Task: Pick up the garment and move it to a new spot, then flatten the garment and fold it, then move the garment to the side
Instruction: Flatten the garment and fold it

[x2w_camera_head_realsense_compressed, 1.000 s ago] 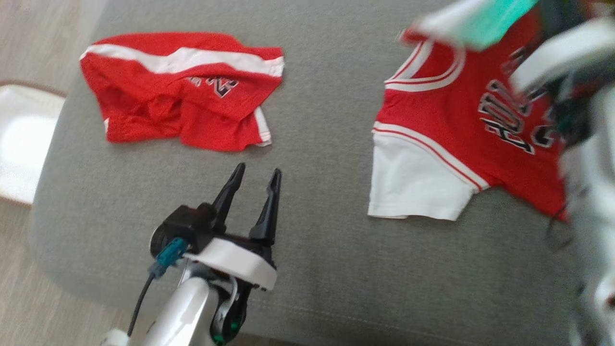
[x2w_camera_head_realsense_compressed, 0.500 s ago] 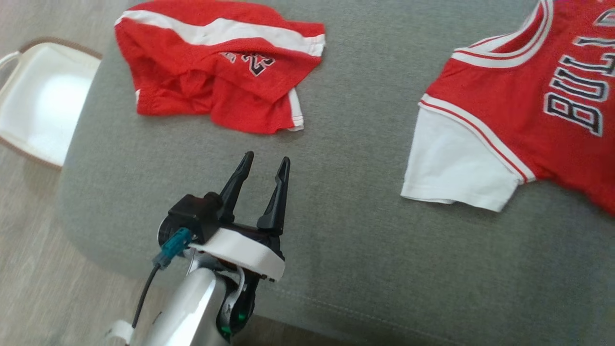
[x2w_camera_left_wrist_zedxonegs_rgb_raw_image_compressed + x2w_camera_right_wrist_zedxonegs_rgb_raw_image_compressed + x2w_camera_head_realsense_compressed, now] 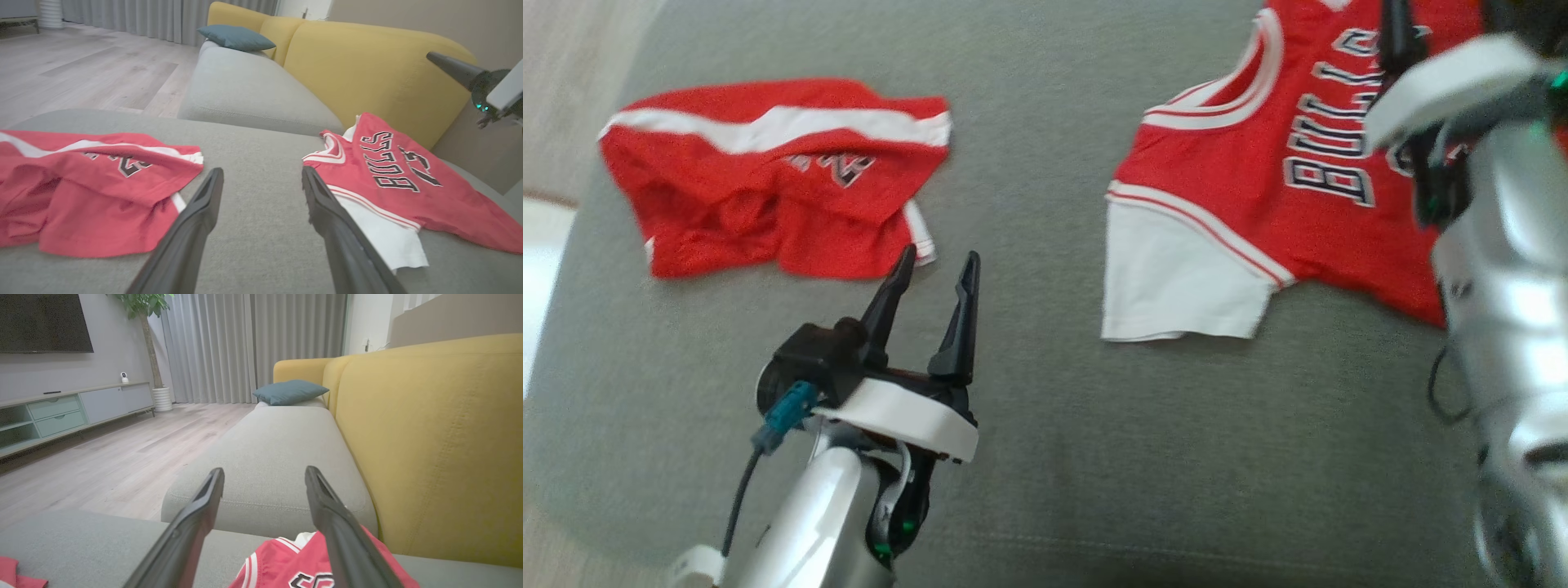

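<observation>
The garment, a red jersey (image 3: pixel 1258 180) with white sleeves and black lettering, lies spread on the right part of the grey seat cushion (image 3: pixel 1054 449). It also shows in the left wrist view (image 3: pixel 392 179) and the right wrist view (image 3: pixel 286 559). My right gripper (image 3: pixel 263 473) hovers above its lettering, open, with nothing between its fingers. Crumpled red shorts (image 3: pixel 768 188) with a white band lie at the left. My left gripper (image 3: pixel 938 255) stands open and empty just in front of the shorts' right corner, between the two garments.
The yellow backrest (image 3: pixel 367 61) rises right behind the jersey. A second grey seat with a blue pillow (image 3: pixel 290 392) lies beyond it. Wooden floor (image 3: pixel 81 61) borders the cushion on the left, where something white (image 3: pixel 535 269) stands at the edge of the head view.
My right gripper has opened from shut and holds nothing now; the jersey lies on the cushion. The head camera has swung, shifting the whole picture. My left gripper stays open.
</observation>
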Controlling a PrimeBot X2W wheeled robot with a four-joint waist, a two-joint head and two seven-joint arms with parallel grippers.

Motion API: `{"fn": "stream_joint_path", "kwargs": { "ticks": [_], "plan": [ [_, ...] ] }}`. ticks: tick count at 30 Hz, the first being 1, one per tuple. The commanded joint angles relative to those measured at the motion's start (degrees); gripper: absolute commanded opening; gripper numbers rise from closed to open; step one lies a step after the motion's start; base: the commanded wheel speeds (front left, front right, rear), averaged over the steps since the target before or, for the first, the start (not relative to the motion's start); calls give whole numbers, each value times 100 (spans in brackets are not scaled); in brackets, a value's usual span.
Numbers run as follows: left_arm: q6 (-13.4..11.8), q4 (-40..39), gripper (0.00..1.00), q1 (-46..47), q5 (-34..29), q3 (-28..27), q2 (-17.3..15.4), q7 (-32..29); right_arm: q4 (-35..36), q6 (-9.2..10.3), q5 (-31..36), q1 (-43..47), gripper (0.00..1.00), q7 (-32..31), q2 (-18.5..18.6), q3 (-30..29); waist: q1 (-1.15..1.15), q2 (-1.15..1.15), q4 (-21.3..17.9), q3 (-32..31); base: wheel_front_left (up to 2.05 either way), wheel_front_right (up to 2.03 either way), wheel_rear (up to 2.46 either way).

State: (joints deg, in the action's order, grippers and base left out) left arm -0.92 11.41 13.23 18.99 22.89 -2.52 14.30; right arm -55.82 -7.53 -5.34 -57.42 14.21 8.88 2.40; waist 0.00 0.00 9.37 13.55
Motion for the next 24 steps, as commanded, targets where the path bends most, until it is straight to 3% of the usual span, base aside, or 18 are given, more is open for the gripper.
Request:
{"fn": "stream_joint_path", "kwargs": {
  "ticks": [1, 6, 12, 18, 24],
  "plan": [
    [22, -214, 100, 75, -32, -269, -36, 70, 510, 4, -124, 262, 100, 67, -125, 231, 0, 0, -373, -288, 0, 0, 0],
    [33, -280, 100, -20, -29, -439, -36, 70, 2121, 4, -244, 1721, 100, 76, -118, 412, 0, 0, -718, -456, 0, 0, 0],
    [37, -300, 100, -144, 10, -532, -36, 70, 3579, 4, 25, 3502, 100, 77, -383, 139, 0, 0, -992, -606, 0, 0, 0],
    [65, -192, 100, -261, 46, -568, -36, 70, 4389, 4, 118, 4624, 100, 78, -584, -204, 0, 0, -1195, -670, 0, 0, 0],
    [103, -59, 100, -250, 3, -626, -36, 70, 4668, 4, -26, 4843, 100, 78, -598, -114, 0, 0, -1379, -604, 0, 0, 0]
  ]
}}
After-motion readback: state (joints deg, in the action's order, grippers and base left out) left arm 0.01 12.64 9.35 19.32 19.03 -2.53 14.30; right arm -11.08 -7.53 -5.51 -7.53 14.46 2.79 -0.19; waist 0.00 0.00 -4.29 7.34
